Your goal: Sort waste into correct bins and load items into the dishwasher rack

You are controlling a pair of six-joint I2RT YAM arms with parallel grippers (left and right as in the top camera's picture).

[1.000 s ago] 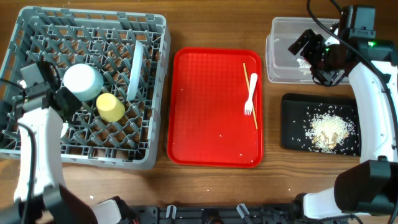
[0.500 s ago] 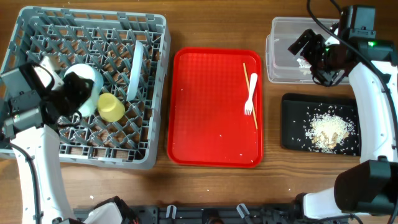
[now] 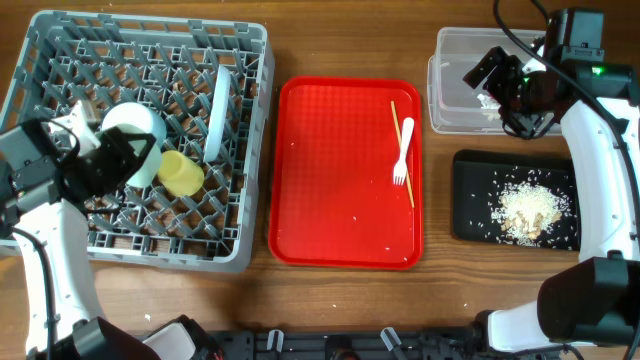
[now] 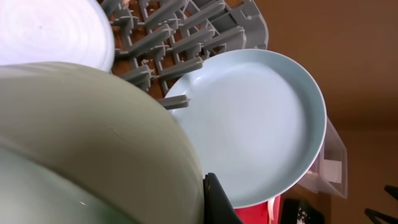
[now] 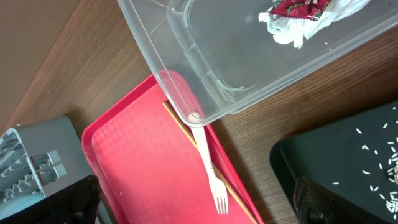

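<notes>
Loading step: the left gripper (image 3: 118, 160) sits in the dishwasher rack (image 3: 150, 25) at nine o'clock, jaws pinched shut on the pale green bowl (image 4: 81, 143) (a rim grip, judging by the wrist view), with the yellow cup (image 3: 180, 172) just beside it. Next call: seat it on the pegs, then release. The right gripper (image 3: 492, 82) hangs over the clear tub (image 3: 460, 70) at one o'clock, jaws wide and empty. The fork (image 3: 402, 150) and chopsticks (image 3: 410, 195) wait on the red tray (image 3: 330, 200).

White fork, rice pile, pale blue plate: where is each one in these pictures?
white plastic fork (image 3: 403, 148): overhead view, middle of its handle.
rice pile (image 3: 528, 208): overhead view, centre of the heap.
pale blue plate (image 4: 261, 118): left wrist view, its inner face.
</notes>
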